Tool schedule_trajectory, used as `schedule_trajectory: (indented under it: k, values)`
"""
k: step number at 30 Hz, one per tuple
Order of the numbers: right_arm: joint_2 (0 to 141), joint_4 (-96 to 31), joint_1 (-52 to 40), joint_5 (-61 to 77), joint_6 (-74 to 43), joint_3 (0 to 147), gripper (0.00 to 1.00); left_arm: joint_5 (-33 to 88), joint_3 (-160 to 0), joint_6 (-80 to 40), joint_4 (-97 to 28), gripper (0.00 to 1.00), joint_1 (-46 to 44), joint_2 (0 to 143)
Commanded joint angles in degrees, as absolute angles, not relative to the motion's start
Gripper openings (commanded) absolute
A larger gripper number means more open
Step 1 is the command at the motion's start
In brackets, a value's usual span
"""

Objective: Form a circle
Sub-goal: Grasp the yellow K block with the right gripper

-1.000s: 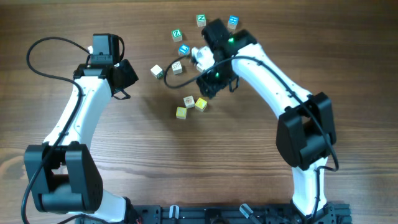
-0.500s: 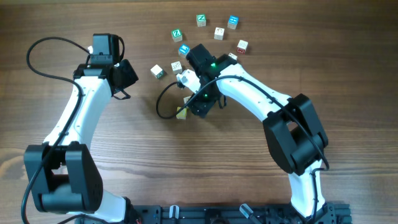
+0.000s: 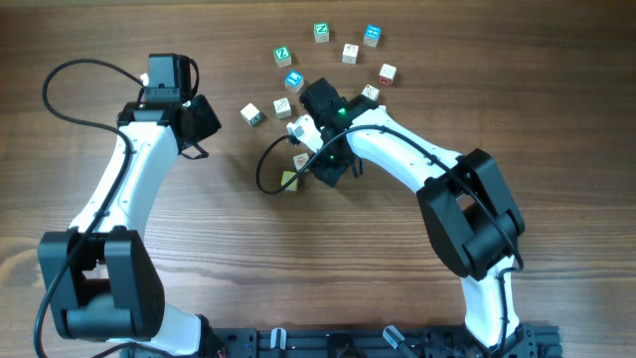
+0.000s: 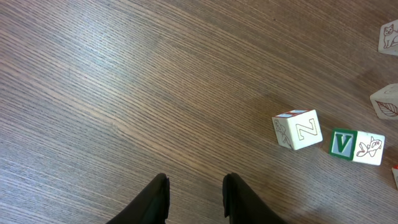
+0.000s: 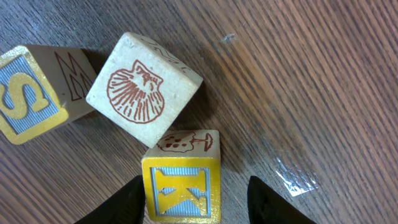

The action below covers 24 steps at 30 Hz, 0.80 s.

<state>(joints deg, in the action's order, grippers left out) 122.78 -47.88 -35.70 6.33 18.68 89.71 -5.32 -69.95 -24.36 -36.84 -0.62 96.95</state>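
**Overhead.** The circle (image 3: 301, 160) is not closed yet. It is only a small clump of cubes at frame centre, partly under the right arm's wrist. Loose blocks (image 3: 350, 53) are strewn in an arc across the upper middle. The right hand (image 3: 323, 165) sits directly over the clump, with its fingers hidden from this angle. The left hand (image 3: 196, 139) hangs at upper left, well apart from the clump, with the nearest stray cube off to its right. The right arm is plainly the nearer one.

**Left wrist.** The left hand (image 4: 194, 198) has its fingers parted by a narrow gap, with only bare desk (image 4: 124, 81) between them. The Z block (image 4: 297, 129) and the V block (image 4: 356, 144) lie off at right of frame, near each other and beyond the fingers' reach.

**Right wrist.** Three cubes are bunched together here. The S block (image 5: 25, 93) is at left edge, the shell block (image 5: 143, 87) is upper centre and turned diagonally, and the K block (image 5: 180, 180) is just below it, touching or nearly so. The right hand (image 5: 196, 193) straddles the K block with its jaws apart. The left finger is against or just beside the cube, and a clear strip of desk shows before the right finger, so there is no grip yet.

**Judgement.** The move turns on the K block lying off-centre in the jaws, toward frame left. Its sides are roughly square to the fingers. As a cube, it has no long axis to line up.
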Motion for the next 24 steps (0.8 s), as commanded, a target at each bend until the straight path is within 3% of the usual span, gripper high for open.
schedule_trajectory:
  k: [1,8,15,21,24]
  values:
    - [123.4,-48.0,-35.6,6.0,17.3,89.6,0.50,-5.9,-69.6,-24.5,-36.8,0.31,-0.5,96.8]
    - [123.4,-48.9,-35.6,6.0,16.3,89.6,0.45,-5.9,-69.6,-24.5,-36.8,0.33,-0.5,96.8]
    - [123.4,-48.6,-35.6,6.0,14.8,89.6,0.50,-5.9,-69.6,-24.5,-36.8,0.34,-0.5,96.8]
    - [123.4,-48.5,-35.6,6.0,14.8,89.6,0.36,-5.9,-69.6,-24.5,-36.8,0.34,-0.5,96.8]
    - [123.4,-48.9,-35.6,6.0,13.6,89.6,0.36,-5.9,-69.6,-24.5,-36.8,0.34,-0.5,96.8]
